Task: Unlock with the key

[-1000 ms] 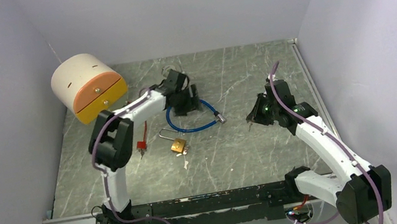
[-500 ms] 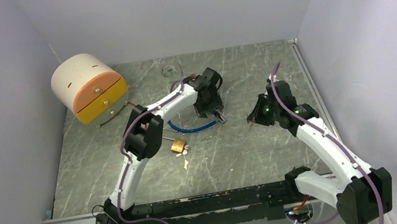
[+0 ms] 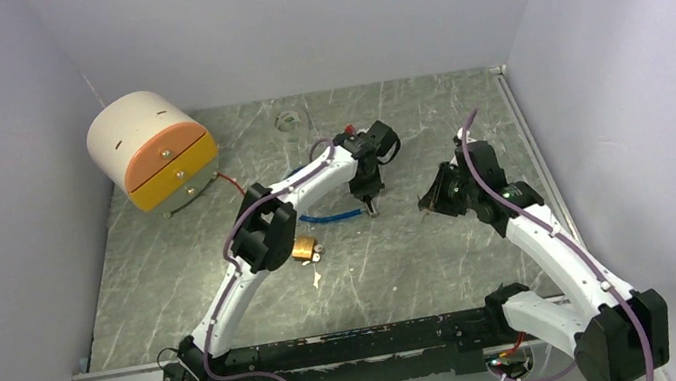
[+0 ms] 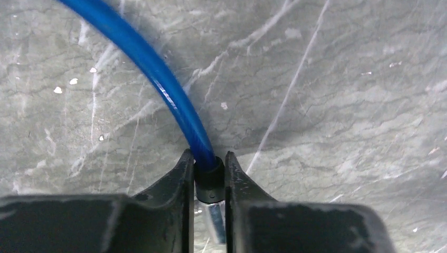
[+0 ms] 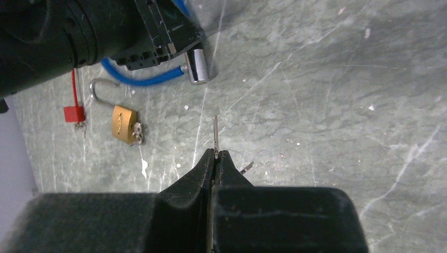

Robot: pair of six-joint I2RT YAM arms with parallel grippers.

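Left pincer: narrow, clamped on the black end of the blue cable lock, mid-surface.
Right pincer: pinched tight on a thin key, near the lock's metal end.
Brass padlock: lying flat, apart.

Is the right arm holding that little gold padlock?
No, the gold padlock lies loose on the table, while the right arm's jaws pinch only a thin key.

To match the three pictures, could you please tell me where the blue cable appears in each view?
Top external: centre, blue cable left of the left gripper.
Left wrist: curving from top left into the jaws.
Right wrist: upper left, under that gripper.
Shared landmark: the left gripper gripping its end.
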